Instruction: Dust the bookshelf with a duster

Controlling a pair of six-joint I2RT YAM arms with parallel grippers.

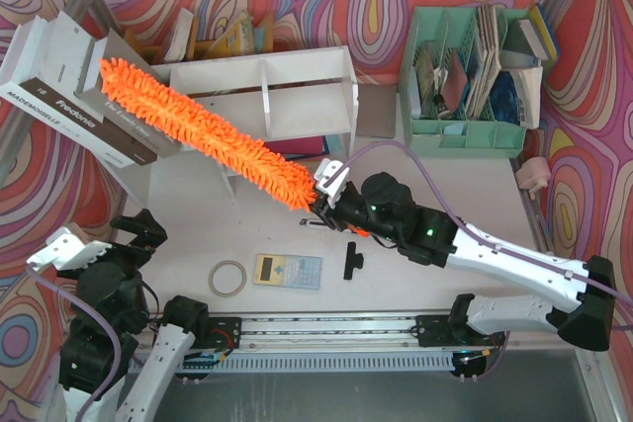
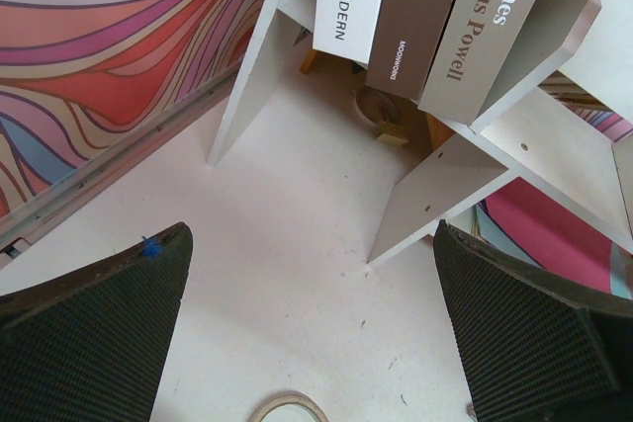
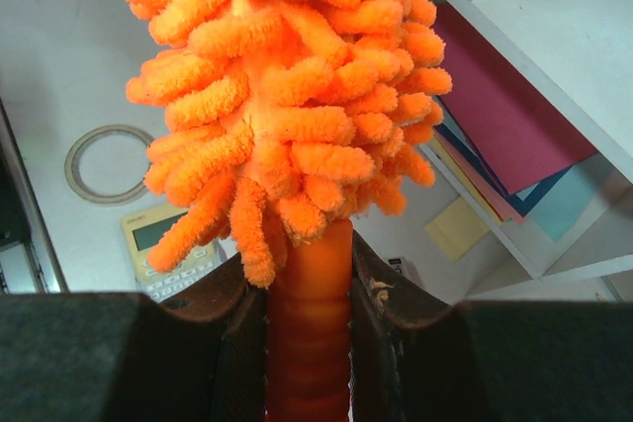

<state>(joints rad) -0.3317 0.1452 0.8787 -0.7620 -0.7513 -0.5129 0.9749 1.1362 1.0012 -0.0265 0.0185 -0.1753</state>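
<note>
One bookshelf, folders inside.
Right gripper clenched on duster handle; left gripper spread wide; green organizer holds papers.

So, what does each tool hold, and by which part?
Right tool grips the duster by its orange handle; left tool is open, holding nothing.

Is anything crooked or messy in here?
Not really. The big books at the left end of the bookshelf stand straight, side by side. The duster, gripped by the right tool, slants across the shelf's front up to them. Nothing looks spilled or broken.
</note>
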